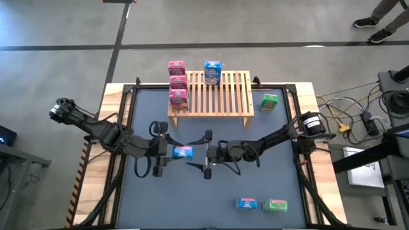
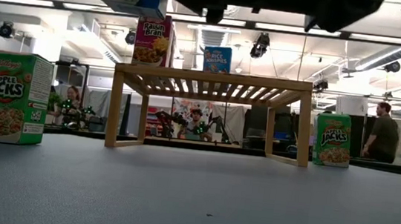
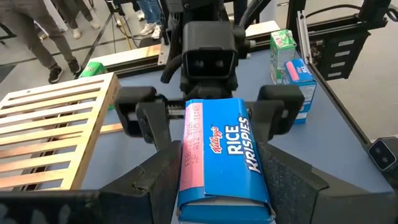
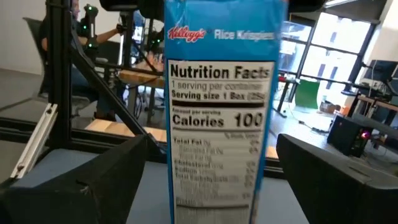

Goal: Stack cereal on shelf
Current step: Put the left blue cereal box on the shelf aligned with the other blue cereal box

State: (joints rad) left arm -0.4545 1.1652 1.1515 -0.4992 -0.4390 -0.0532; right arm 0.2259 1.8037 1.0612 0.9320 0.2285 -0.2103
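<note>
Grey concrete floor (image 1: 64,32), ceiling strip lights (image 2: 343,34), bright windows (image 4: 348,50), seated people (image 2: 195,123) beyond the table.

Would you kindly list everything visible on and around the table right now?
Pink cereal boxes: three, in a row at the rack's left end.
Blue cereal box: one, upright at the rack's back edge.
Blue Rice Krispies box: one, held above the table.
Green box: one, right of rack.
Blue and green pair: two, front right of table.
Wooden rack: one, table's rear centre.
Left gripper: shut on the Rice Krispies box.
Right gripper: open, facing that box.
</note>
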